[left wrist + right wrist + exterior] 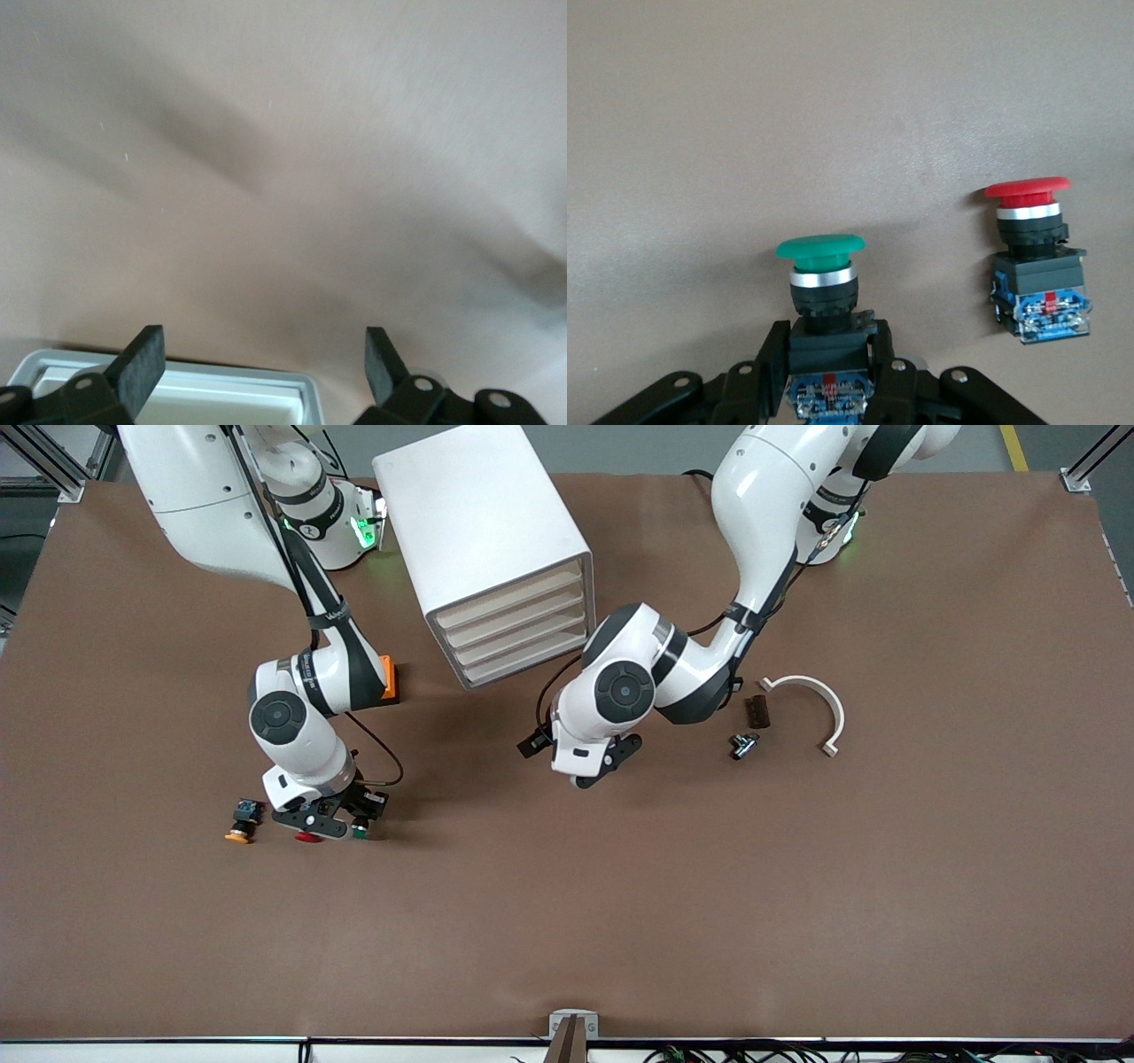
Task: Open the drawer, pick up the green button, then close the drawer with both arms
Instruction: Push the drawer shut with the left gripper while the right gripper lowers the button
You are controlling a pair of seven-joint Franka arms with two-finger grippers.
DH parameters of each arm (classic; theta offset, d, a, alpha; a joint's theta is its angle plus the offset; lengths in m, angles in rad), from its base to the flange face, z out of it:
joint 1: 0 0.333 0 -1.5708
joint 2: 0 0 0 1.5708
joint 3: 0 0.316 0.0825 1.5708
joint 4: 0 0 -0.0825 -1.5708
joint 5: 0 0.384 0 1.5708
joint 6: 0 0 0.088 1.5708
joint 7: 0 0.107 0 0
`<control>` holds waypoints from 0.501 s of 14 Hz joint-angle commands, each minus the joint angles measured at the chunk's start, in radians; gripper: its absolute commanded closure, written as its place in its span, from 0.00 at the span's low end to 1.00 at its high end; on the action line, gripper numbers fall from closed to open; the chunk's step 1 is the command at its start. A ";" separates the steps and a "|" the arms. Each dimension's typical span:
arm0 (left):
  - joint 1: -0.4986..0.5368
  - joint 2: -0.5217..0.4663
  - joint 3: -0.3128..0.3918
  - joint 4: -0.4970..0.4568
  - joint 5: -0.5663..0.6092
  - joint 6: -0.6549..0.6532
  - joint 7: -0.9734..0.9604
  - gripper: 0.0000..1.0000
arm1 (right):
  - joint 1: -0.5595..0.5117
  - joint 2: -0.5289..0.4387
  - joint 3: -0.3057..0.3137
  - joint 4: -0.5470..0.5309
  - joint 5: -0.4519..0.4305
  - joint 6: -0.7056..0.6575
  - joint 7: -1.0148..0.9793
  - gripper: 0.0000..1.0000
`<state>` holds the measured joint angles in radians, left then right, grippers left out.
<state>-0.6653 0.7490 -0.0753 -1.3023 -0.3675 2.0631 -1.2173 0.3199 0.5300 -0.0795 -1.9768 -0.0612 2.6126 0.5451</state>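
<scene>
The green-capped button [822,257] has a black body, and my right gripper [830,341] is shut on that body, low over the table at the right arm's end. In the front view only its green cap [360,832] shows under that gripper [353,819]. The white cabinet [483,522] stands at the back, and its drawer fronts [514,633] all look flush. My left gripper [607,766] hangs open and empty over the table in front of the cabinet. Its fingers [142,363] stand wide apart, with a white rimmed corner [266,390] showing between them.
A red-capped button [1032,257] lies beside the green one [307,837], and an orange-capped one [241,824] lies past it. An orange block [387,680] sits by the right arm. A white curved piece [815,704], a dark block [756,711] and a small black part [742,744] lie toward the left arm's end.
</scene>
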 commanded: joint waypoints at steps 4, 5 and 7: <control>0.131 -0.210 -0.003 -0.022 0.197 -0.177 0.074 0.01 | -0.010 0.034 0.014 0.035 -0.019 0.000 0.006 0.98; 0.157 -0.253 -0.004 -0.022 0.215 -0.234 0.135 0.01 | -0.008 0.036 0.014 0.036 -0.019 0.000 0.007 0.98; 0.246 -0.328 -0.006 -0.022 0.217 -0.343 0.298 0.01 | -0.008 0.039 0.014 0.041 -0.017 0.000 0.007 0.98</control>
<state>-0.4895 0.5125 -0.0731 -1.2837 -0.1702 1.8046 -1.0435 0.3202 0.5502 -0.0749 -1.9653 -0.0613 2.6131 0.5443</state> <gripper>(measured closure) 0.004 0.586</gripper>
